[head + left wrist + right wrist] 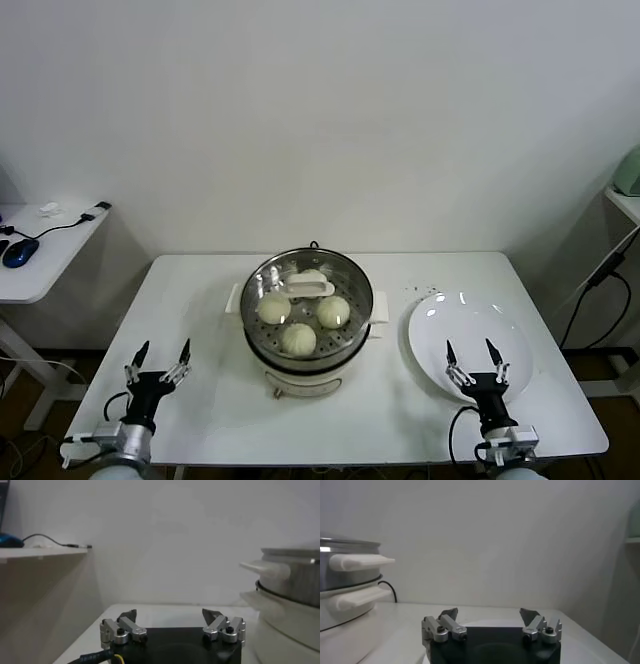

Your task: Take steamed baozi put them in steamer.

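Observation:
The steamer (258, 352), a shiny steel pot on a cream-white base, stands mid-table. Three baozi (298, 339) lie in plain sight on its perforated tray; a fourth (310, 275) shows partly behind a white lid handle (311, 289) lying across the top. My left gripper (164, 346) is open and empty near the table's front left, apart from the pot. My right gripper (469, 346) is open and empty over the front of the bare white plate (450, 318). The left wrist view shows open jaws (170, 613) with the steamer (290, 600) beside them; the right wrist view likewise (489, 611), steamer (345, 580).
A side desk (45, 270) with a blue mouse (18, 252) and cable stands off the table's left. A shelf (625, 200) and hanging cables are at the right. The steamer's cord runs behind the pot. A white wall is behind the table.

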`<state>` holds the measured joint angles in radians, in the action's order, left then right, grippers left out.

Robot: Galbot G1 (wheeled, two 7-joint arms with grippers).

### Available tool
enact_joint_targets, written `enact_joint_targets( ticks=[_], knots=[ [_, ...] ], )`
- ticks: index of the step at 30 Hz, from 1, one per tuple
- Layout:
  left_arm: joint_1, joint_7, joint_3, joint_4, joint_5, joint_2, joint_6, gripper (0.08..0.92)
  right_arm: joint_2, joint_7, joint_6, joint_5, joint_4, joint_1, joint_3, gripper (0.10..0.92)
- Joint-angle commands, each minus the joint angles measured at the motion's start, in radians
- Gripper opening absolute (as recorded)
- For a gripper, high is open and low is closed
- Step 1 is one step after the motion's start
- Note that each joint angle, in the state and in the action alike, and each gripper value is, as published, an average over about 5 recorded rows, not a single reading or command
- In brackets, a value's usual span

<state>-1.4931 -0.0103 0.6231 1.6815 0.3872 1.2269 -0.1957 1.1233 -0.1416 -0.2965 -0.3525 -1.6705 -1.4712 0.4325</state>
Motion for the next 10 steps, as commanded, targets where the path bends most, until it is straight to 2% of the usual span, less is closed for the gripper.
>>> enact_joint_targets(
  ticks=[1, 10],
  knots=[
    [-0.024, -0.016, -0.003, -0.038, 0.017, -0.001, -0.056, 0.823, -0.001, -0.004, -0.004, -0.007, 0.009, 0.003, -0.005, 0.823],
    [-0.039, -0.014, -0.005, 0.008, 0.008, 0.006, -0.054, 0.823, 0.0, -0.007, -0.001, -0.009, 0.007, 0.005, -0.007, 0.823]
  ],
)
